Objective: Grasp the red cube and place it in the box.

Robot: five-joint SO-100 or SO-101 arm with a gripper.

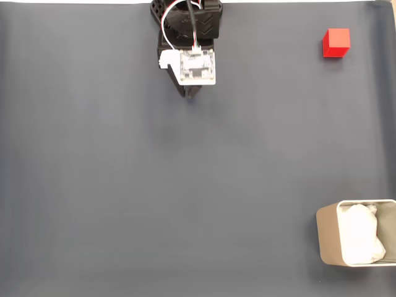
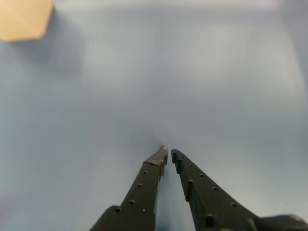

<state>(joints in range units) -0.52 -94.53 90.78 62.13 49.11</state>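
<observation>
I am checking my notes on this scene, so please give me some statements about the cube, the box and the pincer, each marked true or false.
1. The small bright red cube lies inside the beige rounded box. False: it sits on the dark grey mat, far from the box.
2. The box holds white padding. True.
3. The black pincer grips the cube. False: its tips nearly meet and nothing is between them.
4. In the fixed view, the cube is at upper right and the box at lower right. True.
</observation>
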